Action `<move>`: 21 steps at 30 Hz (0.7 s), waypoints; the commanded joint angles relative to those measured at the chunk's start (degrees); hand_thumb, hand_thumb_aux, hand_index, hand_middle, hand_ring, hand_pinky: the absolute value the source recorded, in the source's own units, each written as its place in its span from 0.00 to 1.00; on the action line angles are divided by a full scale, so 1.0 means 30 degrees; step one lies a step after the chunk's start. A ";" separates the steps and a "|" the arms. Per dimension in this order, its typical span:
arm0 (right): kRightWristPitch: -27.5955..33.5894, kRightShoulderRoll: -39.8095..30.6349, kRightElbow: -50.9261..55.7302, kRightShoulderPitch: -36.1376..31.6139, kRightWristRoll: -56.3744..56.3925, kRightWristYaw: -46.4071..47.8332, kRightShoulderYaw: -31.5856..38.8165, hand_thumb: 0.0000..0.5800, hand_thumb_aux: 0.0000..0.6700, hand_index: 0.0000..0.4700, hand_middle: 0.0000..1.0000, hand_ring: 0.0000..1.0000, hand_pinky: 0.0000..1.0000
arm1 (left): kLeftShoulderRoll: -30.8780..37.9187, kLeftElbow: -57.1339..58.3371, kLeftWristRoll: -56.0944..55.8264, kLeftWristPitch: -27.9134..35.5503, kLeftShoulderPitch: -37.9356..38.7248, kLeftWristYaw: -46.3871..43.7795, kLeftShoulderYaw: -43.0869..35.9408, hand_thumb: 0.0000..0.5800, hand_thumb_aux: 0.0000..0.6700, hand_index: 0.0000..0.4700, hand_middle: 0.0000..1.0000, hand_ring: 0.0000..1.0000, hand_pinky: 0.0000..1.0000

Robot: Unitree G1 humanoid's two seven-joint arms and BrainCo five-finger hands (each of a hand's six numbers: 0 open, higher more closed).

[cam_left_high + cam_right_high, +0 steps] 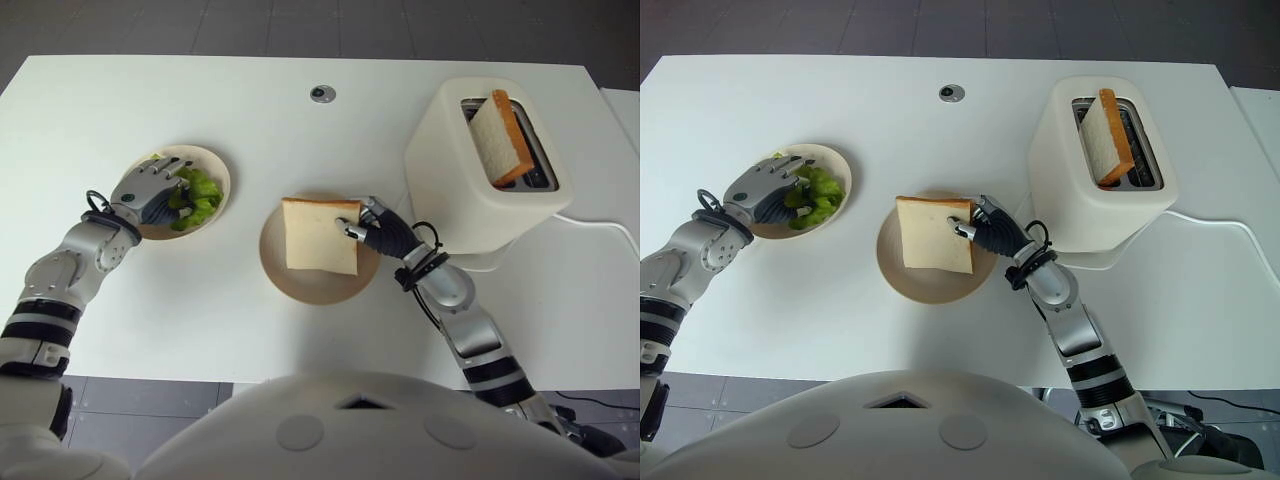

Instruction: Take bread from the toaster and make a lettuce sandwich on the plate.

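Right hand (380, 232) is clamped on the right edge of the bread slice (318, 235), which is just above the plate (310, 285) mid-surface. Big to small I see: white surface (200, 310); toaster (470, 190) on the right, second slice (500, 135) standing tilted in one slot; smaller dish (225, 175) on the left holding lettuce (203, 195). Left hand (148, 192) sits over that dish, on the lettuce; can't tell if it grips any.
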 commanded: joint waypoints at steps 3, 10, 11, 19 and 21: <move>-0.0292 -0.0099 -0.0211 0.0281 -0.0274 0.0074 -0.0113 1.00 1.00 1.00 1.00 1.00 1.00 | -0.0208 0.2472 0.0327 -0.0035 -0.0841 0.0568 -0.1180 0.46 0.27 0.27 0.00 0.00 0.00; -0.0808 -0.0229 -0.1024 0.0384 -0.0316 0.0064 -0.0378 0.00 0.00 0.00 0.00 0.00 0.00 | -0.0309 0.3560 0.0055 -0.0490 -0.1161 0.0988 -0.2039 0.90 0.68 0.68 0.00 0.00 0.00; -0.0947 -0.0204 -0.1236 0.0411 -0.0259 0.0069 -0.0408 0.00 0.00 0.00 0.00 0.00 0.00 | -0.0336 0.3632 -0.0088 -0.0703 -0.1191 0.1111 -0.2117 0.92 0.72 0.72 0.00 0.00 0.00; -0.2622 0.0410 -0.2828 0.0364 0.0352 -0.0796 -0.1476 0.00 0.00 0.00 0.00 0.00 0.00 | -0.0302 0.2855 -0.1947 -0.2535 -0.1393 0.2567 -0.1275 1.00 1.00 1.00 0.00 0.00 0.00; -0.2805 0.0553 -0.2918 0.0275 0.0494 -0.0978 -0.1759 0.00 0.00 0.00 0.00 0.00 0.00 | -0.0167 0.2164 -0.2443 -0.2787 -0.1306 0.2795 -0.0748 1.00 1.00 1.00 0.00 0.00 0.00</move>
